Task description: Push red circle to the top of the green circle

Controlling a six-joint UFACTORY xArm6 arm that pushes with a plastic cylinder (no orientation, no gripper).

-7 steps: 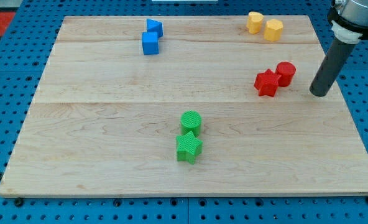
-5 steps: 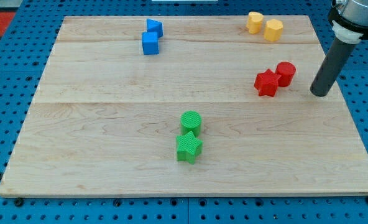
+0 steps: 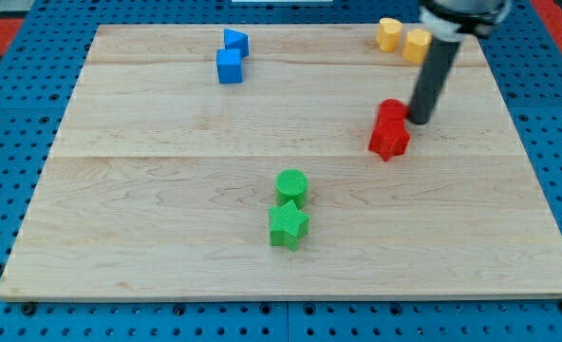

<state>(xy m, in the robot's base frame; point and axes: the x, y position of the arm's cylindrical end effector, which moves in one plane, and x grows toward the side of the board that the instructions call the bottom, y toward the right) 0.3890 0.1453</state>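
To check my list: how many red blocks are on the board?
2. The red circle touches my tip at the view's right; the red star sits just below it.

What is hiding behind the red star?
The red circle sits right behind the red star, toward the view's top, touching it. Its lower part is covered by the star. My tip is pressed against the circle's right side.
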